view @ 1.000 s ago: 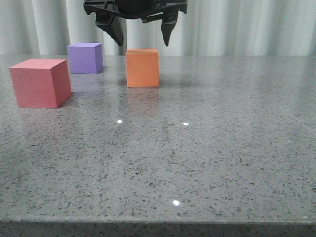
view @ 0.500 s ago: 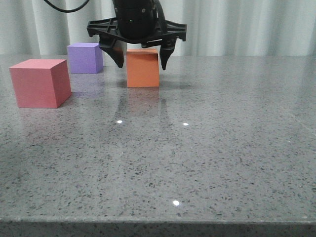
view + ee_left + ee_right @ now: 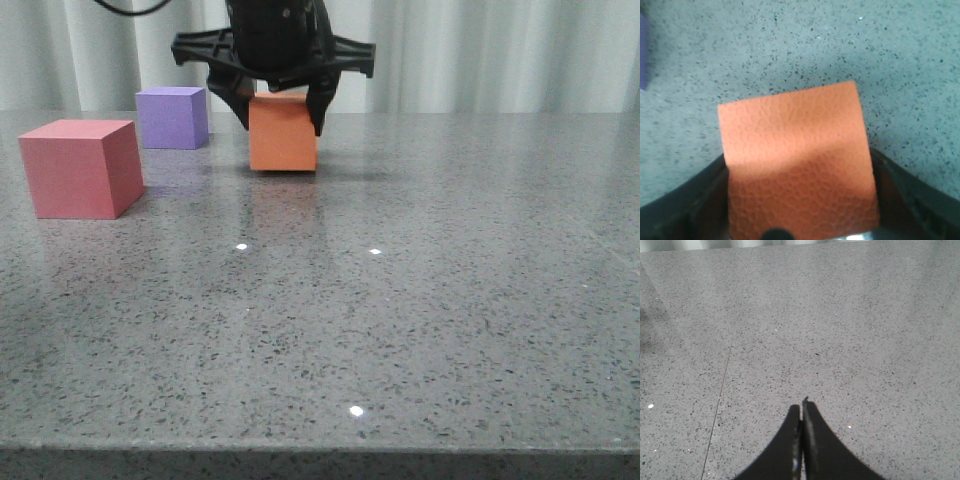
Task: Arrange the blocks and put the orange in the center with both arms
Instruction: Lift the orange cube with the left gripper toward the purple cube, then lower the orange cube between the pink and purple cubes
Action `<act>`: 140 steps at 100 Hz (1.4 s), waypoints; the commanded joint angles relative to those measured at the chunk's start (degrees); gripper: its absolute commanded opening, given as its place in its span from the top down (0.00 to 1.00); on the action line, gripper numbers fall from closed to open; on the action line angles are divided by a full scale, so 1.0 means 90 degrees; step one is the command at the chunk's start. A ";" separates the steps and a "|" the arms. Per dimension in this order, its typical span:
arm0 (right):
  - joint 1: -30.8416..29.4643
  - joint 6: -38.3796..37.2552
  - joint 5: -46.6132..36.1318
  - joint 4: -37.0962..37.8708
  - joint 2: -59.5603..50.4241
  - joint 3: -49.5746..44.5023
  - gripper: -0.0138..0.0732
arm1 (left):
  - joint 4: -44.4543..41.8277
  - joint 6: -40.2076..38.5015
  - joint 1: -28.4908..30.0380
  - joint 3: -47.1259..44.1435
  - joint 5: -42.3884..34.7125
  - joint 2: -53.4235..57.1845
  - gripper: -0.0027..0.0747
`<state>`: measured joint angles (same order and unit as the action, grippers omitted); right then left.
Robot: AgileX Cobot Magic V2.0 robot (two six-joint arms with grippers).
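Observation:
The orange cube point(image 3: 283, 140) is at the back middle of the table, slightly tilted. My left gripper point(image 3: 280, 118) comes down from above, with its fingers pressed on the cube's left and right sides. In the left wrist view the orange cube point(image 3: 795, 150) fills the space between the fingers of the left gripper point(image 3: 801, 200). I cannot tell whether the cube is off the table. The purple cube point(image 3: 172, 118) stands at the back left and shows at the edge of the left wrist view point(image 3: 642, 50). The red-pink cube point(image 3: 80, 168) stands nearer, at the left. My right gripper point(image 3: 802, 407) is shut and empty above bare table.
The grey speckled tabletop point(image 3: 400, 300) reaches to a front edge near the camera. Pale curtains point(image 3: 500, 50) hang behind the table. The right wrist view shows mostly tabletop point(image 3: 840, 315).
My left gripper came down from above the orange cube, straddled it and closed on its sides. The cube shifted slightly left and tilted.

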<state>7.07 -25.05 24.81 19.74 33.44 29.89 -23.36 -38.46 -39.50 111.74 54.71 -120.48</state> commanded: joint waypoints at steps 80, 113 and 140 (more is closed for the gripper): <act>-0.0024 0.0046 -0.0485 0.0164 -0.0013 0.0164 0.92 | 0.1222 0.2145 0.1675 -0.0486 -0.0469 0.1797 0.50; -0.0024 0.0046 -0.0485 0.0164 -0.0013 0.0164 0.92 | 0.1222 0.2177 0.1949 -0.1320 -0.0947 0.1797 0.50; -0.0024 0.0046 -0.0485 0.0164 -0.0013 0.0164 0.92 | 0.1233 0.2177 0.1954 -0.1915 -0.1524 0.1797 0.50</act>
<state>7.07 -25.05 24.76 19.74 33.44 29.89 -12.20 -19.00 -22.00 94.20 45.34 -107.97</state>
